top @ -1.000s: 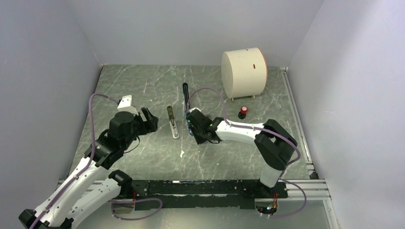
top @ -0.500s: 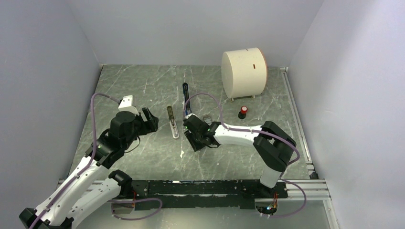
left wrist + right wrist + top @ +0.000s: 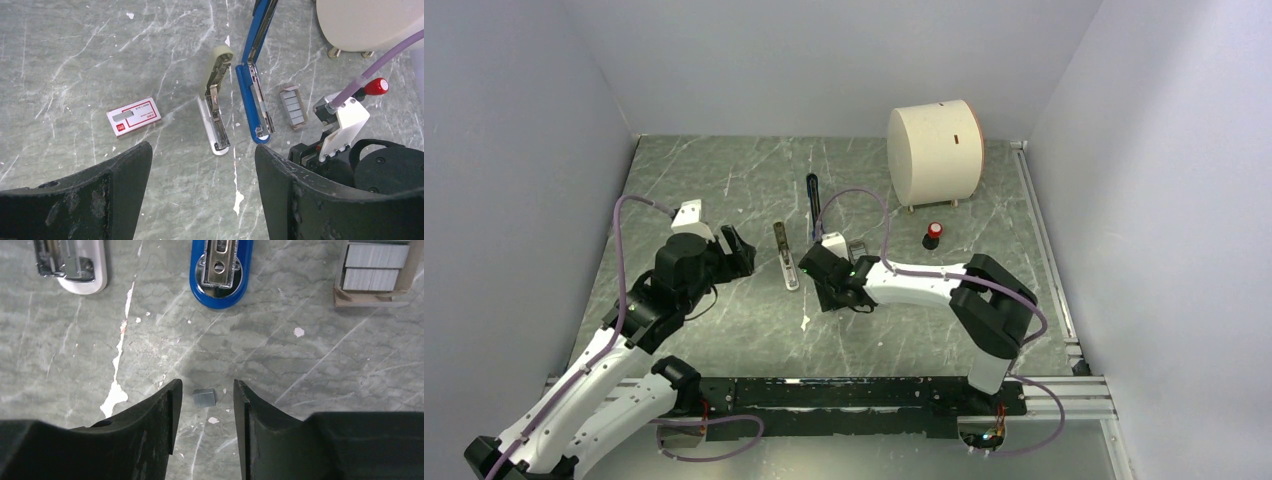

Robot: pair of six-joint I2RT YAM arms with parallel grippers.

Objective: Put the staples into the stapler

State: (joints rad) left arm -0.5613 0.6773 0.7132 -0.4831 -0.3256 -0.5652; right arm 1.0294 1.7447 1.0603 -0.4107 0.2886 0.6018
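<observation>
my right pincer point(image 3: 205, 390) hangs low over the table point(image 3: 300, 365), jaws parted, gripping nothing. a small block of staples point(image 3: 204, 397) lies loose between them, and the blue stapler point(image 3: 221, 275) lies opened just ahead. this is the pick-up step, i judge — next i must close squarely on that block, which looks tiny and easily nudged aside.

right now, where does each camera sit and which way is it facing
top external: above and behind the arms, looking down over the grey marbled table; white left arm and right arm show.
left wrist: on the left arm, looking down past the open left gripper at the slim blue stapler lying opened.
right wrist: on the right arm, looking straight down; open right gripper flanks a small silvery staple block.
shared: both wrist views show the blue stapler and a pale grey stapler beside it.
</observation>
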